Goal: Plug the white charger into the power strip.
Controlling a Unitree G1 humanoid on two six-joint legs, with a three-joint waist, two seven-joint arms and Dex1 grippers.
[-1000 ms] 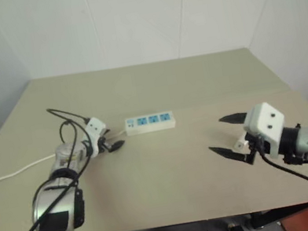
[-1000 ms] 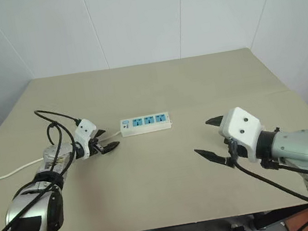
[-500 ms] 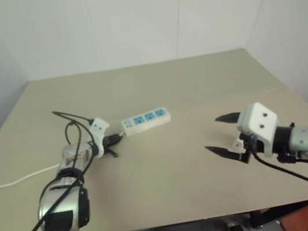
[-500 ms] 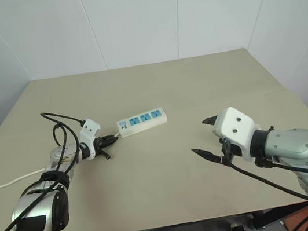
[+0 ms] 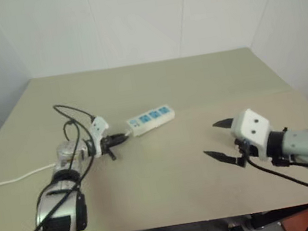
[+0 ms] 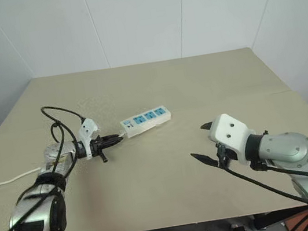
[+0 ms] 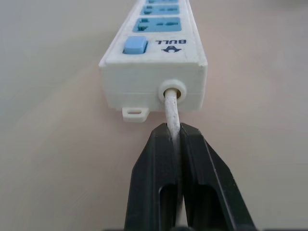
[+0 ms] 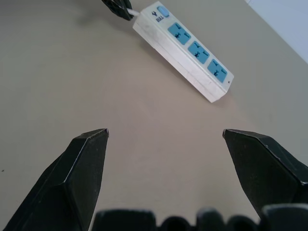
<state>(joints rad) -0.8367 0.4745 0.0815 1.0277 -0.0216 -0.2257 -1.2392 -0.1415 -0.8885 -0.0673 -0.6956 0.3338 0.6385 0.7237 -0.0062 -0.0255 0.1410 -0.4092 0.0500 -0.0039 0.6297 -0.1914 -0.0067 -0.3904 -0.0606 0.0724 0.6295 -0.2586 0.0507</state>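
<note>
The power strip (image 6: 146,118), a flat white bar with three blue sockets, lies tilted on the tan table, its far end angled away to the right. Its thin white cord (image 7: 172,108) leaves the near end beside a blue switch. My left gripper (image 6: 117,137) is shut on that cord, right at the strip's end, as the left wrist view shows with the black fingers (image 7: 154,159) pinching it. My right gripper (image 6: 200,141) hovers open and empty over the table's right half, the strip (image 8: 185,50) lying ahead of it. The white charger is out of view.
The cord (image 6: 6,179) trails off the table's left edge. Black cables (image 6: 60,115) loop above my left wrist. The tan table (image 6: 171,189) stands against white walls at the back and right.
My left gripper, open a second ago, has moved in a little and shut on the cord. The strip has swung so its far end points away. The right gripper has stayed open.
</note>
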